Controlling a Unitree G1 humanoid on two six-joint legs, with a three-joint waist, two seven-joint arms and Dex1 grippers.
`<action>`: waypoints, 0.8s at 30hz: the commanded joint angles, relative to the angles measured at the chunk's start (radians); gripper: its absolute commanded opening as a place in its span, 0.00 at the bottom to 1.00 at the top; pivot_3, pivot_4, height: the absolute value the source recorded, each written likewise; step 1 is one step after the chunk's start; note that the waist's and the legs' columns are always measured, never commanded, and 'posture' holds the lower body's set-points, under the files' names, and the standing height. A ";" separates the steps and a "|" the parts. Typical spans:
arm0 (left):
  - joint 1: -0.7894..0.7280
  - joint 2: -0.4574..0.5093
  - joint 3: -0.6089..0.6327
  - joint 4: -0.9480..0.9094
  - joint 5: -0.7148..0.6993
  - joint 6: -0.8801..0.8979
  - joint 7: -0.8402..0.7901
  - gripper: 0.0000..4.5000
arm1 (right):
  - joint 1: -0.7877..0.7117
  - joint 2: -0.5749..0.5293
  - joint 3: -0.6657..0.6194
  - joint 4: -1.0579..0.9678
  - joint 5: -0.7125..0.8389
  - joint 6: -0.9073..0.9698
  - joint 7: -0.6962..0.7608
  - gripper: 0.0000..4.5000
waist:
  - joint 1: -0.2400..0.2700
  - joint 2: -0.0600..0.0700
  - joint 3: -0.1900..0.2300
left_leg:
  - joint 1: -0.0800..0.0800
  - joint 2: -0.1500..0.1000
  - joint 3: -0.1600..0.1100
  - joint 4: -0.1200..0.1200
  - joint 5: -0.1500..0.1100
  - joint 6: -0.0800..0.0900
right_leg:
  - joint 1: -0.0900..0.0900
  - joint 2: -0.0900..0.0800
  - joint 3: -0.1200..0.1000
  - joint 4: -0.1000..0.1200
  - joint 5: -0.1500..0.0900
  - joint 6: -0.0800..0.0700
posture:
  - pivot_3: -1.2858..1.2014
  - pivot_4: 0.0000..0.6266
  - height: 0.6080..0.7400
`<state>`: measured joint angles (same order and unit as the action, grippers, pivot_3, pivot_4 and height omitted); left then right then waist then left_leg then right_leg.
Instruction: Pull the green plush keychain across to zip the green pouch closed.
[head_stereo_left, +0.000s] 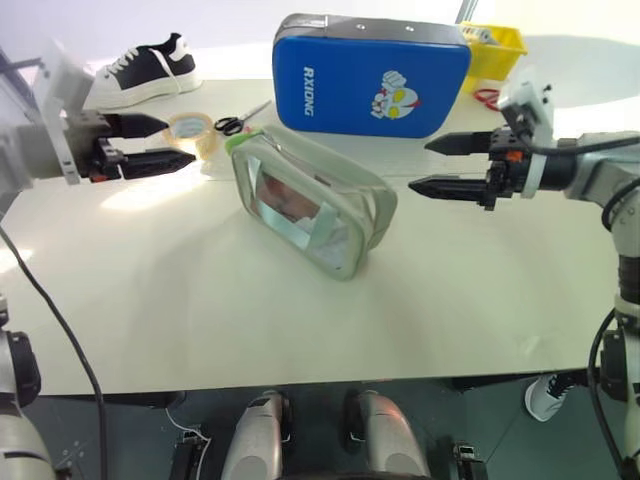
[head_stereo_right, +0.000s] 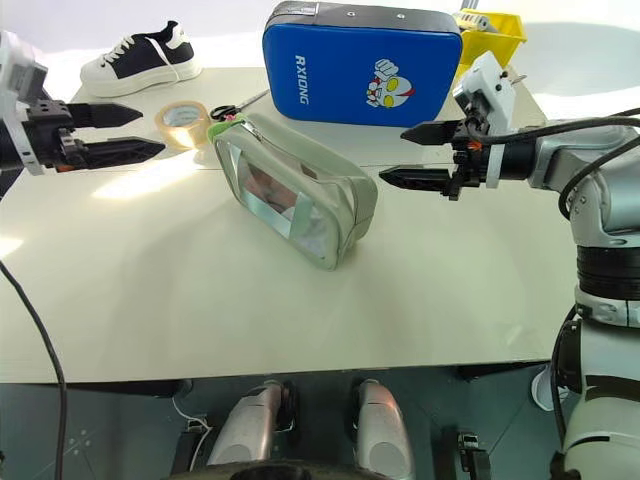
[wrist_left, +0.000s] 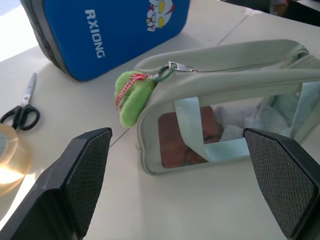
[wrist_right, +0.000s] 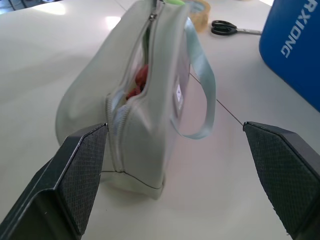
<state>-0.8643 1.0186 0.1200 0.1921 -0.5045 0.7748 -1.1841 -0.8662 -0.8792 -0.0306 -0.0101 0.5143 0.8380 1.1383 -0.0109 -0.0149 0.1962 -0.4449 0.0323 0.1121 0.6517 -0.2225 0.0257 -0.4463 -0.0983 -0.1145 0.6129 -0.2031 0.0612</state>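
Observation:
The green pouch (head_stereo_left: 340, 215) lies on the white table, at an angle, between my two arms. Its zip gapes along the top, and red contents (wrist_right: 141, 80) show through the gap. The green plush keychain (wrist_left: 132, 97) hangs from the zip slider at the pouch's far left end, beside the tape roll. My left gripper (head_stereo_left: 180, 142) hovers open to the left of that end, pointing at the keychain and holding nothing. On the right, my right gripper (head_stereo_left: 420, 165) is open and empty, a short way off the pouch's other end.
A blue hard case marked RXIONG (head_stereo_left: 370, 75) stands behind the pouch. A roll of clear tape (head_stereo_left: 193, 132) and scissors (head_stereo_left: 235, 122) lie close to the keychain. A sneaker (head_stereo_left: 140, 70) sits at the back left and a yellow bin (head_stereo_left: 495, 45) at the back right.

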 joint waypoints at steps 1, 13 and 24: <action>-0.016 -0.003 0.007 -0.004 0.012 -0.025 0.012 1.00 | -0.001 0.000 -0.001 -0.024 -0.019 -0.027 -0.028 1.00 | 0.000 0.000 0.000 | 0.000 0.000 0.000 0.000 0.000 0.000 | 0.000 0.000 0.000 0.000 0.000 0.000 | 0.52 0.24 1.00; -0.037 -0.005 0.008 -0.083 -0.015 -0.016 -0.004 1.00 | -0.038 0.006 0.037 0.001 -0.050 -0.071 -0.026 1.00 | 0.000 0.000 0.000 | 0.000 0.000 0.000 0.000 0.000 0.000 | 0.000 0.000 0.000 0.001 0.001 0.002 | 0.52 0.24 1.00; -0.024 0.009 0.000 -0.286 -0.128 0.092 -0.042 1.00 | -0.158 0.059 0.089 0.114 -0.072 -0.040 -0.009 1.00 | -0.004 0.000 0.000 | 0.001 0.000 0.001 0.001 0.000 0.000 | 0.000 0.001 0.001 0.002 0.001 0.002 | 0.52 0.24 1.00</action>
<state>-0.8787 1.0078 0.1016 -0.0793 -0.6247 0.8686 -1.2269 -0.9850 -0.8215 0.0733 0.1182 0.4259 0.7854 1.1228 -0.0145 -0.0145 0.1963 -0.4435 0.0326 0.1126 0.6522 -0.2216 0.0249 -0.4459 -0.0970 -0.1139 0.6153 -0.2020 0.0630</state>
